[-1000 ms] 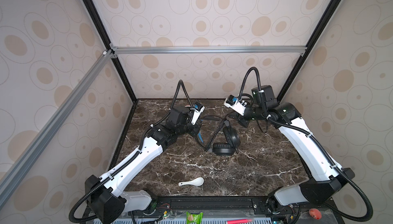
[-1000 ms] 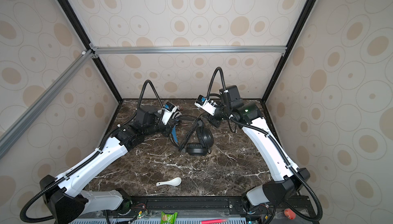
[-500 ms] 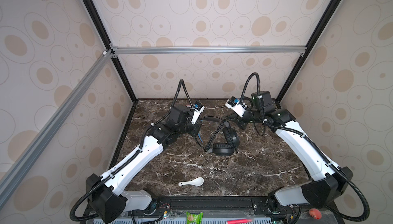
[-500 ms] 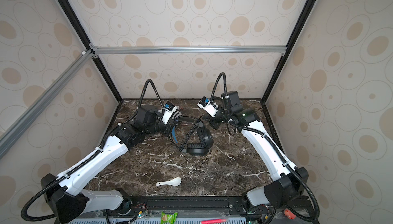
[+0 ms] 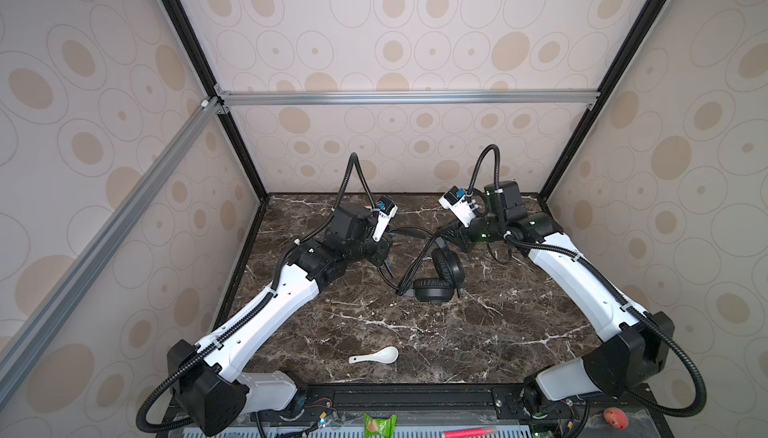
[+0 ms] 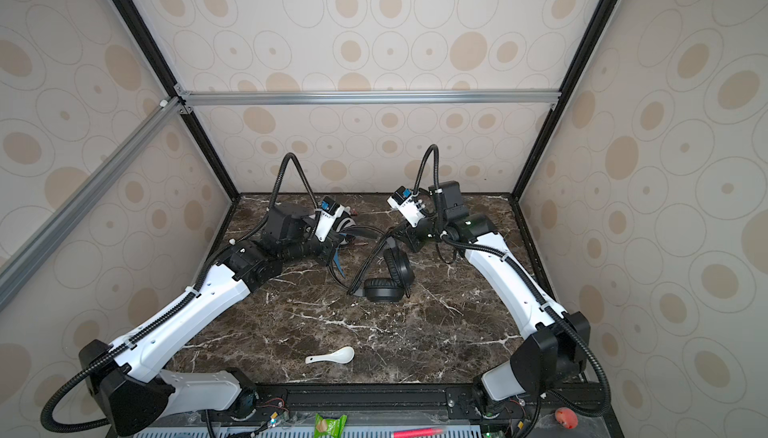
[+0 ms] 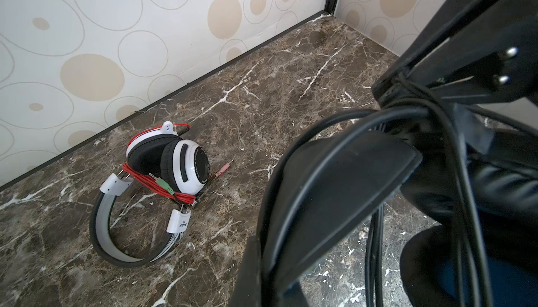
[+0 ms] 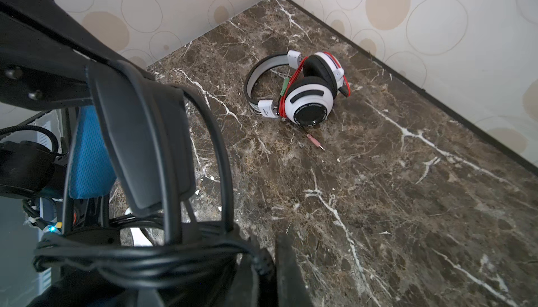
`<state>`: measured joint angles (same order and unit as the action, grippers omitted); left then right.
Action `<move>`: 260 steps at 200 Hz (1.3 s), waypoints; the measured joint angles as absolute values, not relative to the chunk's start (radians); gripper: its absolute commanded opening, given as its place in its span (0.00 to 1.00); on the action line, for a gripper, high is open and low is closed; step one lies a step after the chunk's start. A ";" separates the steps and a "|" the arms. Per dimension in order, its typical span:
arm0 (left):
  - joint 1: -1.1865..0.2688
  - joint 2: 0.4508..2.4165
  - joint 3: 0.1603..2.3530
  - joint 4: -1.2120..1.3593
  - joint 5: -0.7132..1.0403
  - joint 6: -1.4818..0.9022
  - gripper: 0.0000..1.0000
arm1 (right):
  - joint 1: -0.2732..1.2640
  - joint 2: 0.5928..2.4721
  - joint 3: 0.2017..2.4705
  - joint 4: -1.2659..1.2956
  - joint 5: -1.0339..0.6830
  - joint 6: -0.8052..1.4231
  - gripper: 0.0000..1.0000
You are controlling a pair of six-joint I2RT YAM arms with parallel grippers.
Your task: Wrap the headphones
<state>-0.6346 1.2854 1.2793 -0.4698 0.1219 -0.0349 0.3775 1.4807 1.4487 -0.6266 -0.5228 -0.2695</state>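
Observation:
The black headphones [image 5: 440, 280] lie mid-table in both top views, ear cups [image 6: 384, 288] on the marble. My left gripper [image 5: 385, 255] is shut on their black headband [image 7: 334, 192], whose blue lining [image 8: 90, 157] shows in the right wrist view. My right gripper [image 5: 451, 232] is shut on a bundle of their black cord [image 8: 145, 256], pinched between its fingers [image 8: 288, 270]; loops run round the band. The white headphones [image 7: 174, 162], red cord [image 7: 151, 183] wound about them, lie near the back wall, mostly hidden behind my left wrist in a top view [image 6: 347, 224].
A white spoon [image 5: 376, 356] lies near the front edge. A pink jack plug [image 7: 224, 168] rests on the marble beside the white headset. Papered walls close in the back and both sides. A green packet [image 5: 378, 425] and a red pen sit on the front rail.
My right arm has shifted slightly to the left with the cord still pinched. My left arm and the black ear cups have barely moved.

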 measured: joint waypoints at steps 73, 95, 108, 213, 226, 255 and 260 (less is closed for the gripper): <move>-0.641 1.282 1.279 -0.442 0.178 -0.043 0.00 | 0.340 1.512 1.418 -0.677 -0.476 -0.232 0.06; -0.641 1.282 1.279 -0.442 0.178 -0.042 0.00 | 0.339 1.488 1.387 -0.658 -0.490 -0.226 0.08; -0.641 1.282 1.279 -0.441 0.182 -0.043 0.00 | 0.339 1.477 1.379 -0.648 -0.501 -0.226 0.08; -0.641 1.282 1.271 -0.379 0.239 -0.076 0.00 | 0.339 1.431 1.420 -0.580 -0.512 -0.230 0.19; -0.641 1.282 1.264 -0.375 0.242 -0.082 0.00 | 0.339 1.448 1.425 -0.587 -0.507 -0.232 0.23; -0.641 1.282 1.247 -0.375 0.246 -0.091 0.00 | 0.339 1.482 1.448 -0.614 -0.503 -0.236 0.33; -0.641 1.282 1.245 -0.375 0.248 -0.093 0.00 | 0.339 1.484 1.449 -0.616 -0.502 -0.237 0.34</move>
<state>-0.6415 1.2823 1.2453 -0.3752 0.2478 -0.0929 0.3389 1.4837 1.4494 -0.6155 -0.5018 -0.2375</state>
